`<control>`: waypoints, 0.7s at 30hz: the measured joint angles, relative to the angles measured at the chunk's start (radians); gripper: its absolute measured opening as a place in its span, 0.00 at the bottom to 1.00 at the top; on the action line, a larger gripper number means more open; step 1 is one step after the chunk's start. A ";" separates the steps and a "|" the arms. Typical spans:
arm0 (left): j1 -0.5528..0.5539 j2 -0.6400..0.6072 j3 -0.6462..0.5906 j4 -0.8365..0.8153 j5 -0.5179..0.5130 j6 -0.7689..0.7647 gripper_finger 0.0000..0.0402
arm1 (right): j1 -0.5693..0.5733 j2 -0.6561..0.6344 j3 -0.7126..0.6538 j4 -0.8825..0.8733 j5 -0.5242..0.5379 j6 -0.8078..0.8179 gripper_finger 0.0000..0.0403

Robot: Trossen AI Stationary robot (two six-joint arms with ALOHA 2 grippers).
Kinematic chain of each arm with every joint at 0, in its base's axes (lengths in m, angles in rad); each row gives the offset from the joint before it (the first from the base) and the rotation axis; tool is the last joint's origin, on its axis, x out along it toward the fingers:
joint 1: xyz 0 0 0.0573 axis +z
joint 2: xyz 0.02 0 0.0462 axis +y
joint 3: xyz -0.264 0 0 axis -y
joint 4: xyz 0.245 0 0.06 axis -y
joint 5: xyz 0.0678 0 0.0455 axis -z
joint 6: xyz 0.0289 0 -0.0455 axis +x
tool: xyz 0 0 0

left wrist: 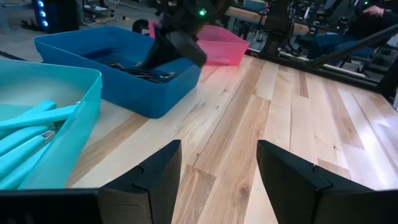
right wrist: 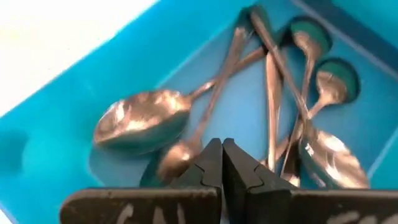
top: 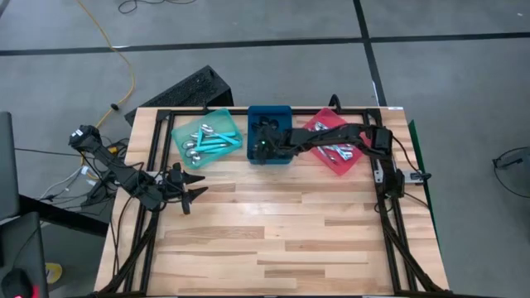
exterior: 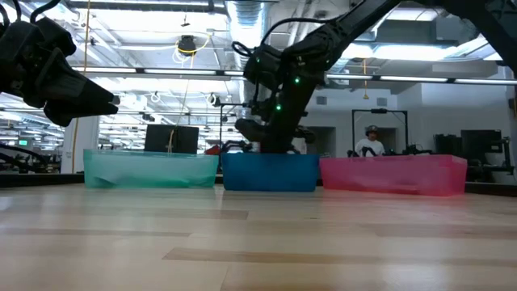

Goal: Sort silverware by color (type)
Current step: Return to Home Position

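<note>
Three trays stand in a row along the table's far edge. The teal tray [top: 176,131] holds teal-handled spoons [top: 207,142]. The blue tray [top: 269,110] holds shiny metal spoons [right wrist: 143,118]. The red tray [top: 352,165] holds silver spoons [top: 335,152]. My right gripper [right wrist: 222,144] reaches across the red tray and hangs over the blue tray [exterior: 271,171], pointing down at the metal spoons. It is shut with nothing between its fingers. My left gripper [top: 201,185] is open above bare wood, in front of the teal tray [left wrist: 43,93].
Bare wood [top: 273,240] covers the near half of the table. A black frame [top: 389,207] runs along the table's sides. A dark slab [top: 190,87] lies beyond the far left corner. A person [exterior: 370,144] sits in the room behind.
</note>
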 joint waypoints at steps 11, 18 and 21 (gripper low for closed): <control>0.000 0.000 0.000 0.000 0.010 -0.005 0.48 | -0.050 -0.013 0.000 -0.026 -0.184 0.003 0.06; 0.000 0.000 0.000 0.000 0.010 0.002 0.48 | -0.069 -0.013 0.000 -0.033 -0.184 0.003 0.07; 0.000 0.000 0.000 0.000 0.010 0.002 0.48 | -0.068 -0.013 0.000 -0.040 -0.185 -0.013 0.09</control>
